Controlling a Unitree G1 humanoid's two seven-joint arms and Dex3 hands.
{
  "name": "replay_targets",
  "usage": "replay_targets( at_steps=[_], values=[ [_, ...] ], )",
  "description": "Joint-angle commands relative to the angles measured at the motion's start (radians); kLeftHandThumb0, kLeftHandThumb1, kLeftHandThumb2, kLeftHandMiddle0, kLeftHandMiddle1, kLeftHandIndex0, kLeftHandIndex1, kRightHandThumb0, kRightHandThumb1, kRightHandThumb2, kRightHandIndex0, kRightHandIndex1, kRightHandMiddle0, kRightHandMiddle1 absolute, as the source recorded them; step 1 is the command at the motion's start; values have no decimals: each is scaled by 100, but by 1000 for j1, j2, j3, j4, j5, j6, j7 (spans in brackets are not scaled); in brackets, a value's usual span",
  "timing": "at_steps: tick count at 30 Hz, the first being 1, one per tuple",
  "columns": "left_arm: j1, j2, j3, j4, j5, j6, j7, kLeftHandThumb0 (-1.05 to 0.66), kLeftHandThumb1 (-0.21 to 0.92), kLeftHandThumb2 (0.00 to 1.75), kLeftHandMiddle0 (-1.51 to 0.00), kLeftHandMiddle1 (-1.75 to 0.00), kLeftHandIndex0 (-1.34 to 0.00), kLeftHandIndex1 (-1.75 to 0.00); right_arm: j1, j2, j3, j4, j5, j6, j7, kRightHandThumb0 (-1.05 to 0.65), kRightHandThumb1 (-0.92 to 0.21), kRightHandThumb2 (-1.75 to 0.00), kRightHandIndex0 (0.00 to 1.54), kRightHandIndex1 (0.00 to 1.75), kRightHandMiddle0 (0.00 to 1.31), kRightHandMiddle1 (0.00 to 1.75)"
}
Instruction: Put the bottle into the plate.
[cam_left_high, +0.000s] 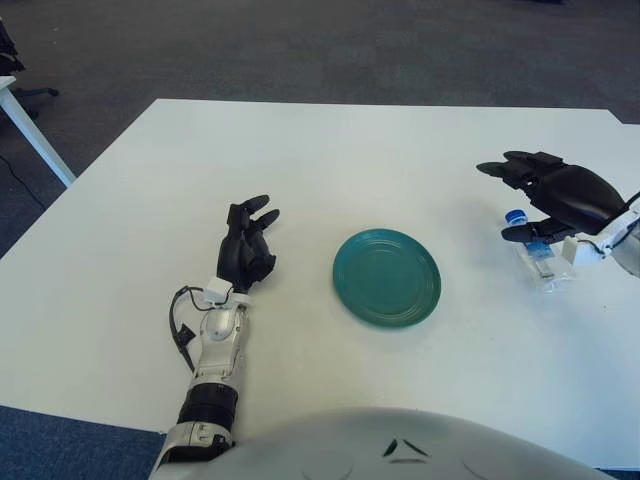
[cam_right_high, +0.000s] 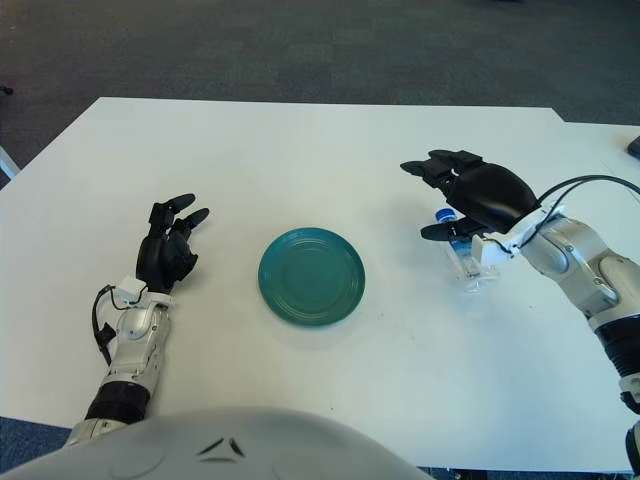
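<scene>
While the black right hand (cam_right_high: 470, 195) hovers fingers spread, empty, the clear plastic blue-capped bottle (cam_right_high: 462, 250) lies beneath it, long axis 11-to-5, at 3 o'clock from the round teal plate (cam_right_high: 311, 276).

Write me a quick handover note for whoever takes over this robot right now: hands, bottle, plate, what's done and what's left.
Right hand: fingers spread, hovering over the bottle, nothing grasped.
Left hand: idle, left of the plate, holding nothing.
Bottle: clear with a blue cap, lying on the table right of the plate, cap pointing away from the robot.
Plate: teal, nothing in it, near the table's middle.
Done: right hand positioned above the bottle.
Left: close on the bottle, lift it, carry it left and set it in the plate.
</scene>
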Motion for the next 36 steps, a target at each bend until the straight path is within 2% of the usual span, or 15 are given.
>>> replay_targets(
  at_steps=[1,4,5,7,9,13,15,20,28,32,36],
  values=[
    [78,-3,1,128,11,49,-11,-65,92,93,-29,-73,0,-112,58,70,-94,-162,64,307,145,-103,-92,-62,22,4,0,50],
    [62,-14,1,146,-3,30,-24,-65,92,93,-29,-72,0,-112,59,125,-130,-282,87,581,247,-104,-92,-58,21,3,0,52],
    [61,-16,2,146,-7,31,-26,-65,92,93,-30,-72,0,-112,55,134,-137,-312,92,640,272,-104,-92,-56,21,3,0,51],
    [58,-20,2,148,-9,35,-25,-65,92,93,-30,-72,0,-113,46,142,-144,-335,91,693,296,-105,-92,-55,20,3,0,50],
    [49,-23,2,156,-9,37,-22,-65,92,92,-31,-72,0,-114,35,166,-150,-360,100,781,324,-105,-92,-51,20,2,0,48],
    [52,-24,-2,123,13,135,17,-62,92,89,-32,-73,0,-114,3,215,-159,-403,102,965,363,-105,-92,-45,20,2,0,43],
    [39,-43,5,139,-18,118,-1,-62,92,88,-33,-73,0,-114,-17,233,-151,-417,80,1045,374,-105,-92,-41,21,2,0,41],
    [18,-68,15,179,-70,68,-57,-62,92,87,-34,-74,0,-116,-61,241,-119,-417,48,1155,404,-105,-92,-35,20,2,0,32],
    [-16,-78,12,209,-68,77,-79,-61,92,88,-31,-72,0,-116,-138,244,-75,-372,7,1280,424,-104,-92,-32,22,2,0,26],
    [-38,-49,-10,230,23,121,-24,-59,92,89,-30,-65,0,-112,-160,266,-58,-354,-18,1331,385,-105,-92,-31,21,2,0,24],
    [-64,-48,-4,267,19,105,-48,-57,92,89,-30,-58,0,-108,-164,320,-71,-343,-31,1370,317,-105,-92,-29,20,1,0,22]
  ],
)
